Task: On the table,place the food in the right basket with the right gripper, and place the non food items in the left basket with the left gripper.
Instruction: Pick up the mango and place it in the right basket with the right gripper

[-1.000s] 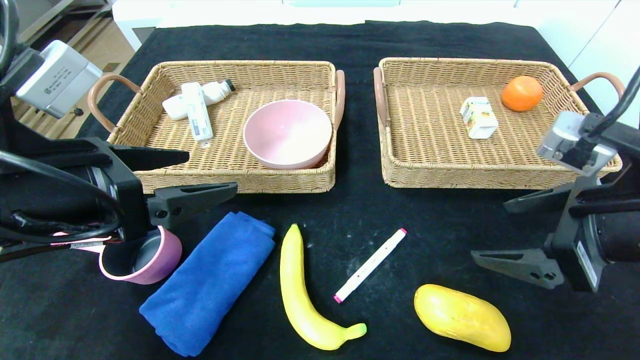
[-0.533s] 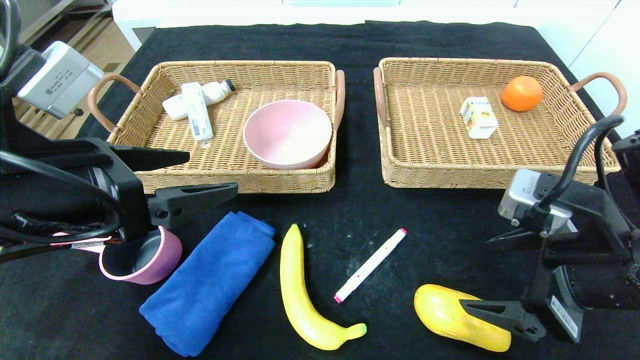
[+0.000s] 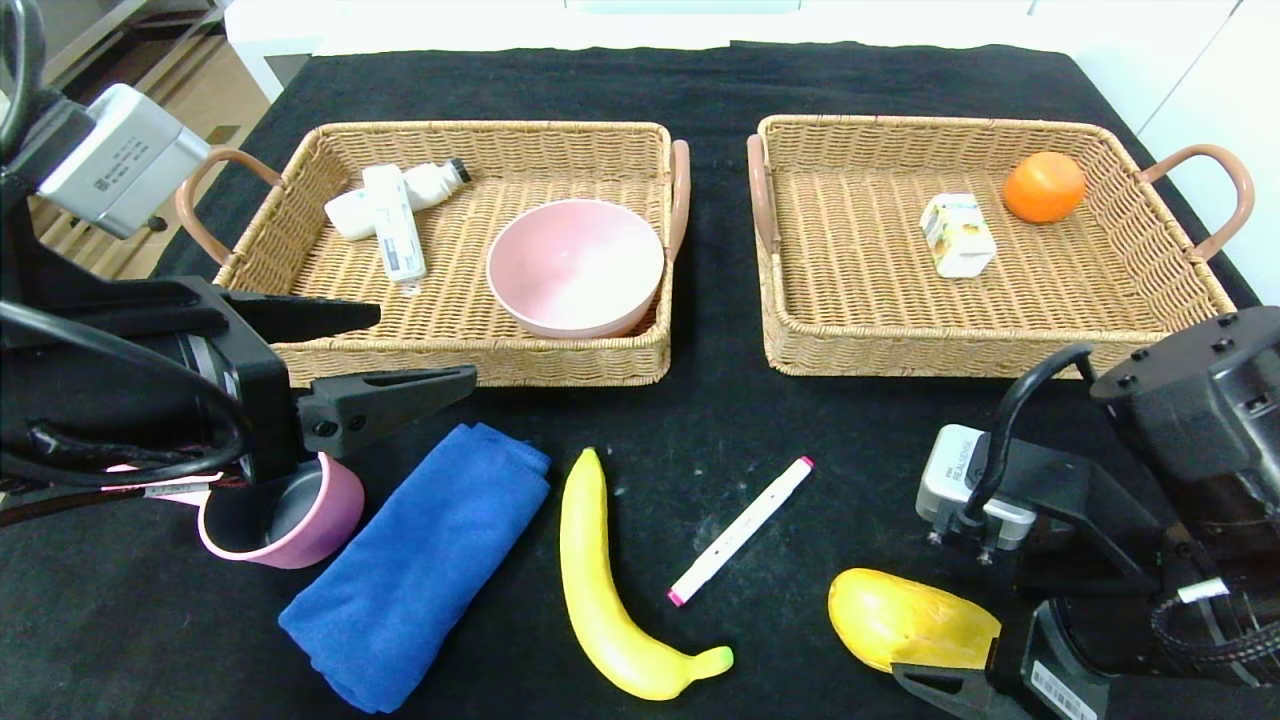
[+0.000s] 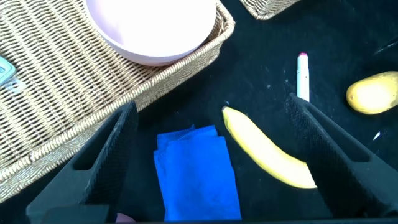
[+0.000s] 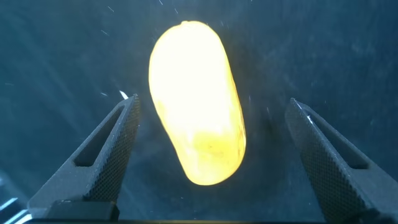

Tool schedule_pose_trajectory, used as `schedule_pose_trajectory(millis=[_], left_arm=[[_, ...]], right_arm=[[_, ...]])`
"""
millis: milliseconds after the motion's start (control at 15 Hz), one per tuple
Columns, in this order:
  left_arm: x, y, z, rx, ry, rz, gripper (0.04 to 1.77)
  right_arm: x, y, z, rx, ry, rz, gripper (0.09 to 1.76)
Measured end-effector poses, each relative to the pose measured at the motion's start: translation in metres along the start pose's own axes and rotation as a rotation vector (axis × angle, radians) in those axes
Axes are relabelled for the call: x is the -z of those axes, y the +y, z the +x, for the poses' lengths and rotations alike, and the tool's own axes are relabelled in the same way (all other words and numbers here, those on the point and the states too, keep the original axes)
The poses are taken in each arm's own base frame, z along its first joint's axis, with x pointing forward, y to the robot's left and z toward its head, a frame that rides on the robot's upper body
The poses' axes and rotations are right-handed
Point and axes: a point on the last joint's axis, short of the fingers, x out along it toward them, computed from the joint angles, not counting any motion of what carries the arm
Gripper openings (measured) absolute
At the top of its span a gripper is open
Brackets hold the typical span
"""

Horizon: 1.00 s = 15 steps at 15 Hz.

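Right pincer lower now — mango seemingly between its spread fingers.

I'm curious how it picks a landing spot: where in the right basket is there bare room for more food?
The right basket is mostly bare: its whole near half and left side, beside the carton, are open weave. The far right corner is taken, by the orange. The right gripper, fingers open, hangs over the mango.

black table; tan woven left basket and right basket; pink bowl, pink cup; blue towel; yellow banana, yellow mango; orange fruit; white marker, pink-tipped.
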Motion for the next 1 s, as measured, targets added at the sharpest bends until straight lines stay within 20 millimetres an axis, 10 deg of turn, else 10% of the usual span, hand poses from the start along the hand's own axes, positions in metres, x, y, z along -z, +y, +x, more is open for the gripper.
schedule_pose_trajectory(millis=[1000], left_arm=[[0.000,0.000,-0.001,0.000,-0.001,0.000,1.72]], right_arm=[[0.000,0.010,0.035,0.005,0.121,-0.039,1.71]])
